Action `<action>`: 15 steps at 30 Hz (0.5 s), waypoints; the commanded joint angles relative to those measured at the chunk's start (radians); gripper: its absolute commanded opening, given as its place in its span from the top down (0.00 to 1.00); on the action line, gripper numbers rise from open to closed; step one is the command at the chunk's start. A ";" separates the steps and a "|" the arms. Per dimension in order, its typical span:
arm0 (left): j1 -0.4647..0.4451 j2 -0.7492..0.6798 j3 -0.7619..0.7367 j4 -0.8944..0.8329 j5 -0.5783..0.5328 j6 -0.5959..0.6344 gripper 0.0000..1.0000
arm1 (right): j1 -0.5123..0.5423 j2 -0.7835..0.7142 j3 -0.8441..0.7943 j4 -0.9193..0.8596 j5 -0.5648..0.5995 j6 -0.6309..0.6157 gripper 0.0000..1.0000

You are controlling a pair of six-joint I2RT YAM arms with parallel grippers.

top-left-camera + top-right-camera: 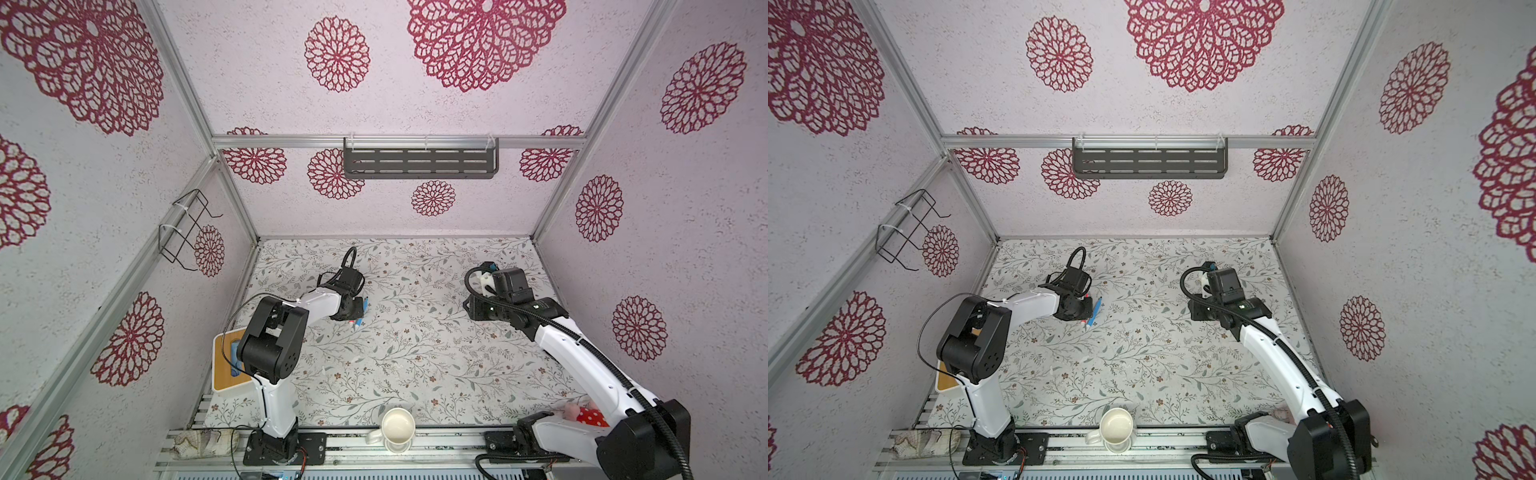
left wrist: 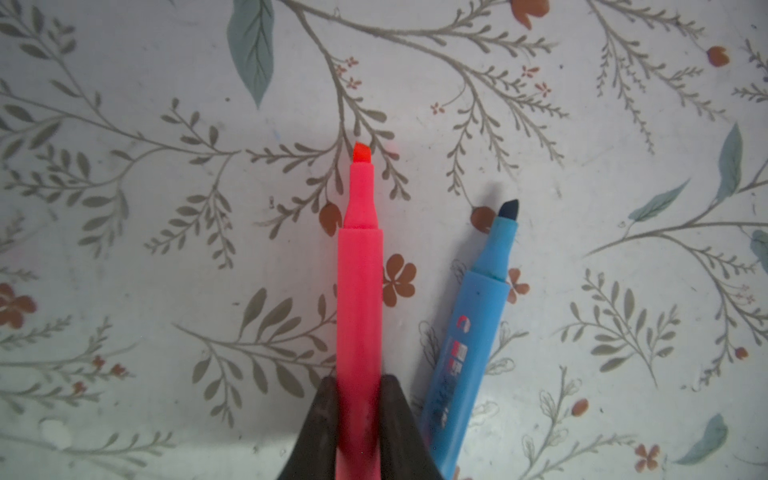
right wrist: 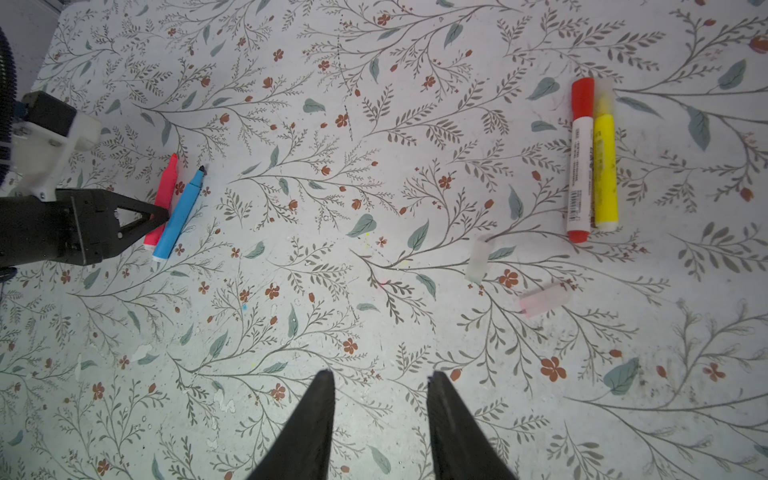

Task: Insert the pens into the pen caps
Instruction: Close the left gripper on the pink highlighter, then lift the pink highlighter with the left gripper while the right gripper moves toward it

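Now, on the floral table point(image 3: 316, 291), the left gripper point(image 2: 359, 380) is clamped on the pink pen point(image 2: 359, 291), nib pointing ahead, the blue pen point(image 2: 478, 324) just beside. The right gripper point(image 3: 380, 376), jaws apart and empty, hangs nearer the pinkish cap point(image 3: 544, 300), which lies well apart from that pen.

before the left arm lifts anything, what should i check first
1. Left gripper shut on the pink pen: ok.
2. Pink pen's tip bare and pointing away from the grip: ok.
3. Blue pen free of the grip: ok; it lies just outside the jaws.
4. Right gripper open and empty: ok.
5. Pinkish cap lying loose with nothing on it: ok.
6. Which end of that cap is open: cannot tell.
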 commanded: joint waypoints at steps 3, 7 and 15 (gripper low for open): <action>-0.002 -0.053 -0.041 0.004 0.007 0.026 0.88 | -0.006 -0.035 -0.006 0.010 -0.008 0.021 0.59; -0.003 -0.129 -0.078 0.022 0.013 0.026 0.88 | -0.006 -0.039 -0.008 0.014 -0.014 0.027 0.59; -0.002 -0.252 -0.157 0.071 0.055 0.017 0.88 | -0.006 -0.053 -0.021 0.051 -0.084 0.033 0.59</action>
